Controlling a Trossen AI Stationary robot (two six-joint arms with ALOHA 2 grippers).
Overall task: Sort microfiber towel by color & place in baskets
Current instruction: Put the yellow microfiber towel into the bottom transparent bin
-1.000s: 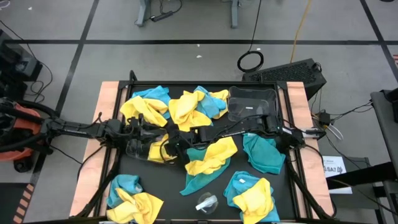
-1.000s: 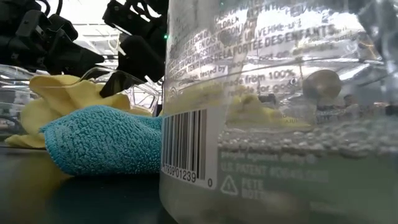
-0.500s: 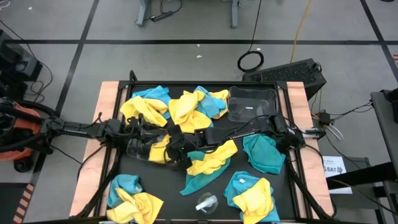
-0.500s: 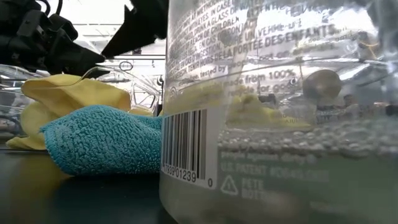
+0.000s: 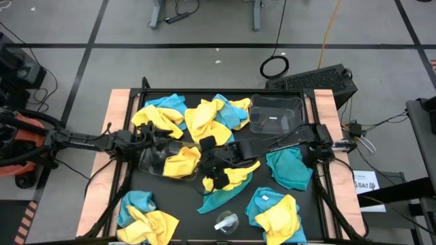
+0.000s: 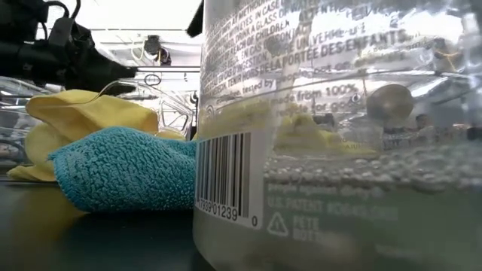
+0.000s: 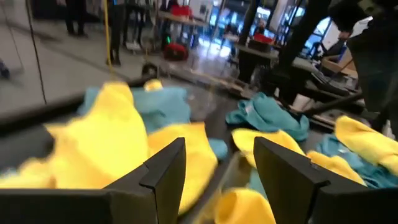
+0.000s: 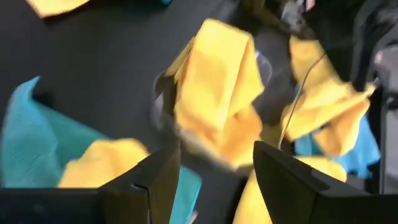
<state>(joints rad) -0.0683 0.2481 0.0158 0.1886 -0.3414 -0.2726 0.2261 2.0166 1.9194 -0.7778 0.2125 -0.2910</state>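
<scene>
The right pincer (image 5: 210,162) stood released just right of the yellow towel (image 5: 180,162) in the left basket (image 5: 146,162) — 1 second earlier it was clenched.

a clear bottle (image 6: 339,135) right against the low camera blocks most of the tabletop from me, and its top and right side run off the picture. the basket (image 5: 160,160) under the yellow towel (image 5: 180,162) is mostly covered. my right wrist view is smeared, so the yellow towel's folds are unclear. the towel pile (image 5: 281,219) at the near edge is cut off.
</scene>
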